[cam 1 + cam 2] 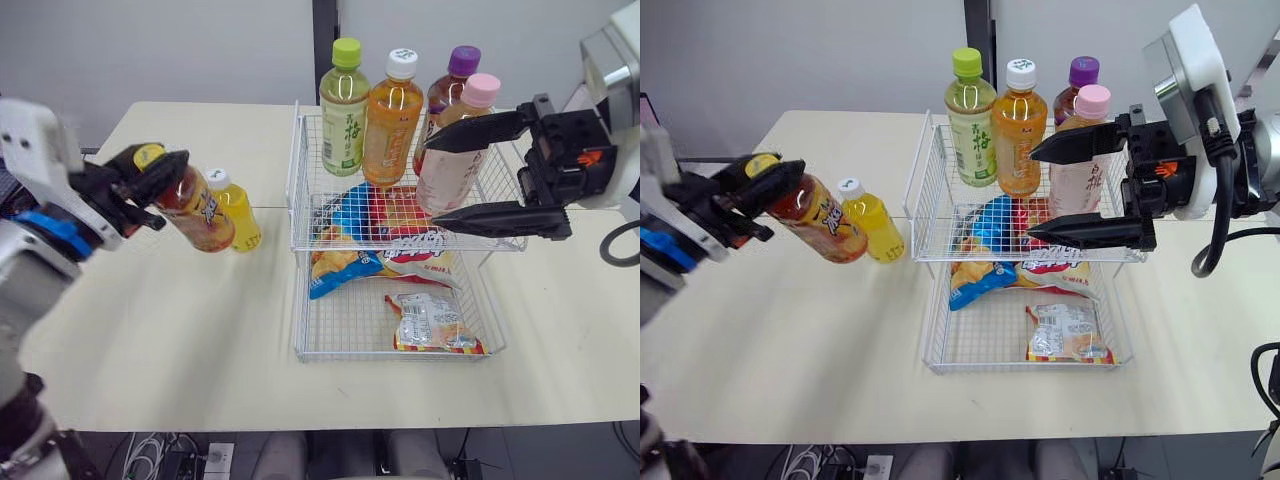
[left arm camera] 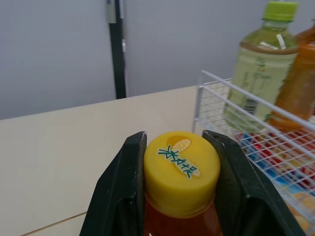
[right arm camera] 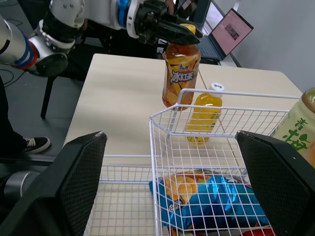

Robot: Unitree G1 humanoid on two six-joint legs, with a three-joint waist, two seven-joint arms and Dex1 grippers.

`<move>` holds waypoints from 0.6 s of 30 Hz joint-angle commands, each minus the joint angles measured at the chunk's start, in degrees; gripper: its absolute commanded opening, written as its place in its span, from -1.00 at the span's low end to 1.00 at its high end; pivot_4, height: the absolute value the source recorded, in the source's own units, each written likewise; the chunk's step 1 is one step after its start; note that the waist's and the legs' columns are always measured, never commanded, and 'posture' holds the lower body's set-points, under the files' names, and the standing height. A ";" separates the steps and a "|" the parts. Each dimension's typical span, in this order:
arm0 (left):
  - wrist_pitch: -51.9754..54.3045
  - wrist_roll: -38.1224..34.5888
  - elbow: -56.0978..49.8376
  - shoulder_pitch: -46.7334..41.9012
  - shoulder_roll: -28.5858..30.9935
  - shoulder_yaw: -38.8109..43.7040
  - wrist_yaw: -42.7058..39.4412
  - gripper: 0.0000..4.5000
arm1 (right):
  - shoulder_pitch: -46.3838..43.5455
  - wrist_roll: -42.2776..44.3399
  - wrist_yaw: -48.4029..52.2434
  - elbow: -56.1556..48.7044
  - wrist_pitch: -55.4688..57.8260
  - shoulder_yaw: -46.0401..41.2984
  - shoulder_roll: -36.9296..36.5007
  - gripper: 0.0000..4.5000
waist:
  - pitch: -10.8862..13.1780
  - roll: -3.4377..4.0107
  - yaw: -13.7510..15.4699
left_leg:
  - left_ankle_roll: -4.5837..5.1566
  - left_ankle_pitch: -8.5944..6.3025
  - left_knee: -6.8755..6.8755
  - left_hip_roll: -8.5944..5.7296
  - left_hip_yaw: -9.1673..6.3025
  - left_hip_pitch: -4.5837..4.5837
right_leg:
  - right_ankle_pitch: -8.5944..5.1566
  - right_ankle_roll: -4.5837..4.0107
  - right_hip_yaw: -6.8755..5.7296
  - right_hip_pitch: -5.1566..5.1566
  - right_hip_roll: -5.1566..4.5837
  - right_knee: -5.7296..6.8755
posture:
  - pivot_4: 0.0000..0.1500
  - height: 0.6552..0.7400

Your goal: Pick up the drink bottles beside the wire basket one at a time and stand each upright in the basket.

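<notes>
The left gripper [image 2: 174, 142] grips the tea bottle [image 1: 195, 212] by its cap, tilted in the air left of the basket [image 1: 300, 300]. Next: carry it over the basket, straighten it, lower it (snacks [image 1: 385, 225] lie inside). The right gripper [image 1: 435, 180] hangs over the basket, spread wide, holding nothing.

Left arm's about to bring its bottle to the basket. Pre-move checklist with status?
1. Left end effector shut on the yellow-capped tea bottle: ok.
2. Tea bottle upright: not ok, tilted.
3. Tea bottle lifted off the table: ok.
4. Path to the wire basket clear: not ok, the small yellow bottle stands between and may block.
5. Right end effector out of the way: not ok, open by the pink-capped bottle at the basket.
6. Free standing spot: ok, at the front of the top rack; snack bags lie below.
</notes>
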 commanded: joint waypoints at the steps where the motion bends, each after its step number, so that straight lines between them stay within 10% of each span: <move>1: 3.15 -10.45 5.77 -4.51 8.61 4.49 -3.57 -0.39 | -1.49 -1.12 0.25 0.62 -1.08 -1.86 -1.53 1.00 | 0.02 -0.01 -0.18 | 0.00 0.00 -0.02 0.00 0.02 0.02 | 0.00 0.00 0.01 0.00 0.01 -0.01 | 1.00 1.00; 12: 2.93 -13.91 26.82 -24.48 30.03 -9.09 -18.37 -0.39 | 0.24 -1.83 1.61 0.99 -0.64 -2.92 -4.38 1.00 | 0.06 0.01 -1.21 | 0.00 0.00 -0.09 0.01 0.09 0.02 | -0.02 0.01 0.05 -0.03 0.29 -0.01 | 1.00 1.00; 18: 2.98 -1.45 35.02 -50.91 26.16 -30.19 -30.94 -0.39 | 1.11 -2.49 0.50 1.06 -0.97 -3.42 -4.32 1.00 | 0.08 0.01 -1.12 | 0.00 0.00 -0.04 0.02 0.27 -0.02 | -0.03 0.02 0.04 -0.02 0.42 0.01 | 1.00 1.00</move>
